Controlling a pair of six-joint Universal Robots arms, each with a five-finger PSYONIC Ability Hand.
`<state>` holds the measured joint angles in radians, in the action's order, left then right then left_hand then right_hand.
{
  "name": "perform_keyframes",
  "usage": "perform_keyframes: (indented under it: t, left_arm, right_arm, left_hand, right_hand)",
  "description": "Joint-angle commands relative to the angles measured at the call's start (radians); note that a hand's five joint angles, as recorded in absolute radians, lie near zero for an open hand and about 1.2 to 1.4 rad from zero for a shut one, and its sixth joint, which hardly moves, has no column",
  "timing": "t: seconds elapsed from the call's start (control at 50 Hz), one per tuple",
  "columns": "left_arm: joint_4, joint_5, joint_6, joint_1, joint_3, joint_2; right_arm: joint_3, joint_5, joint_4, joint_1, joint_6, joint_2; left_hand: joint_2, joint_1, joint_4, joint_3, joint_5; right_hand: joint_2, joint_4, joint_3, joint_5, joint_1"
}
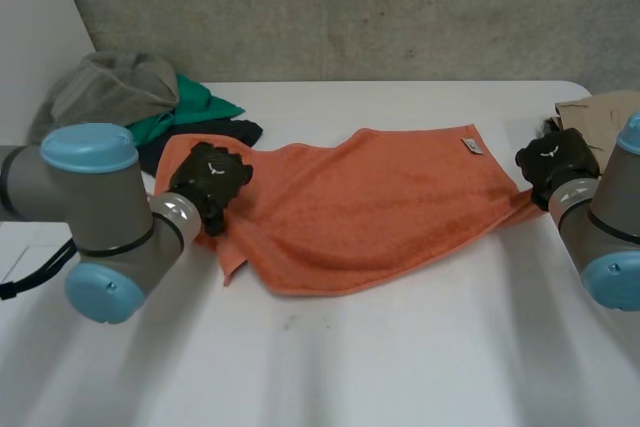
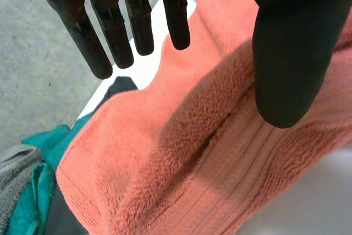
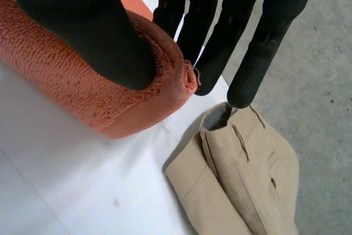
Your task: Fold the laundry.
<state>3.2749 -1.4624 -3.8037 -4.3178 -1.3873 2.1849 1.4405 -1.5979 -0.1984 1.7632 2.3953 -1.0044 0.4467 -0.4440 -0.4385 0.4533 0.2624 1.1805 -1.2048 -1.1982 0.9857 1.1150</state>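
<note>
Lying on desk: one orange terry towel; right robot hand pinches corner, left robot hand released.

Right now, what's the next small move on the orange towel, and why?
Probably close the left hand on the left edge of the orange towel. Its fingers are straight and apart from the thumb, with the cloth between them ungripped, while the right hand pinches the towel's right corner. With both ends held, the towel could likely be lifted to fold.
</note>
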Motion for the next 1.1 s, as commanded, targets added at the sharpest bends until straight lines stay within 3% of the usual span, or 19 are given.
perform_keyframes:
  t: [0.02,0.12,0.26,0.36,0.56,1.1]
  left_arm:
    - [0.055,-0.041,0.101,0.0,-0.24,-0.253]
    - [0.091,-0.073,0.2,0.0,-0.427,-0.453]
    - [0.032,-0.119,0.315,0.009,-0.506,-0.482]
    - [-0.026,-0.122,0.392,0.001,-0.489,-0.392]
    - [-0.018,-0.121,0.449,0.003,-0.358,-0.218]
    - [0.019,-0.133,0.444,0.093,-0.001,0.087]
  right_arm:
    - [0.02,-0.011,0.0,-0.005,0.03,-0.011]
    - [0.023,-0.011,0.0,-0.005,0.03,-0.011]
    - [0.029,-0.01,0.002,-0.004,0.03,-0.013]
    - [0.041,-0.01,0.0,-0.002,0.03,-0.014]
    - [0.075,-0.005,-0.004,-0.004,0.03,-0.014]
    - [0.121,-0.002,-0.006,0.002,0.03,-0.016]
  left_hand:
    - [0.025,-0.028,-0.033,0.019,0.035]
    - [0.046,-0.048,-0.054,0.039,0.055]
    - [0.125,-0.128,-0.133,0.118,0.135]
    - [0.099,-0.101,-0.107,0.092,0.108]
    - [-0.08,0.078,0.072,-0.087,-0.071]
    - [0.075,-0.078,-0.083,0.068,0.085]
  right_hand:
    - [0.216,-0.191,-0.198,0.236,0.281]
    - [0.216,-0.191,-0.198,0.236,0.281]
    - [0.216,-0.191,-0.198,0.236,0.281]
    - [0.216,-0.191,-0.198,0.236,0.281]
    - [0.216,-0.191,-0.198,0.236,0.281]
    - [0.216,-0.191,-0.198,0.236,0.281]
